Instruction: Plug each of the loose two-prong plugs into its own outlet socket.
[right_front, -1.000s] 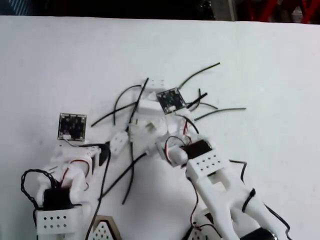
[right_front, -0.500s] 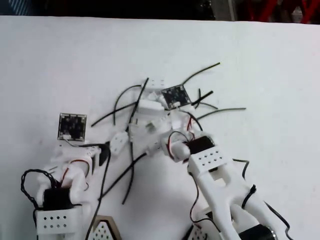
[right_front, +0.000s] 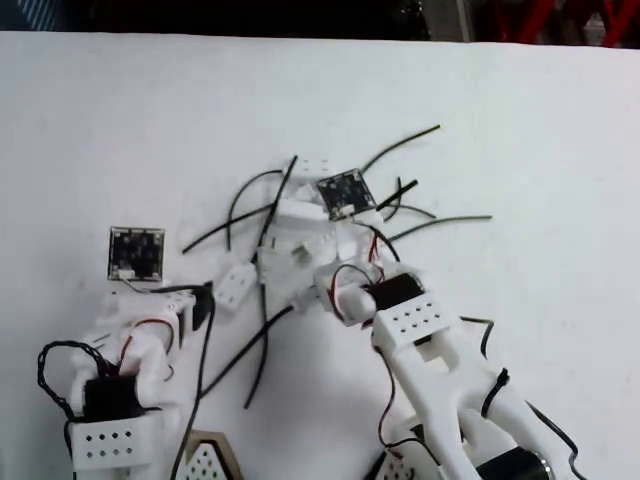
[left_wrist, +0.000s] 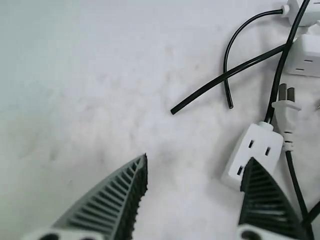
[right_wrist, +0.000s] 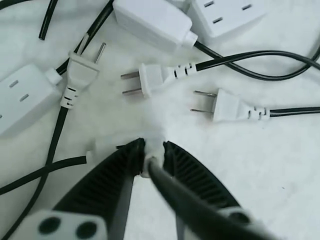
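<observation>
Gripper — jaws nearly together, pinching a small white piece. Near the tips, three loose plugs with black cords, flat on the white table. Beside and beyond them — three white sockets.

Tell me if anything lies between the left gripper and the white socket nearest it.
Nothing visible does. The left gripper is open over bare table, and the white socket lies at one fingertip. A loose plug rests beside its far end, off the path.

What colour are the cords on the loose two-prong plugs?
Black cords on white plugs; clearest in the right wrist view.
</observation>
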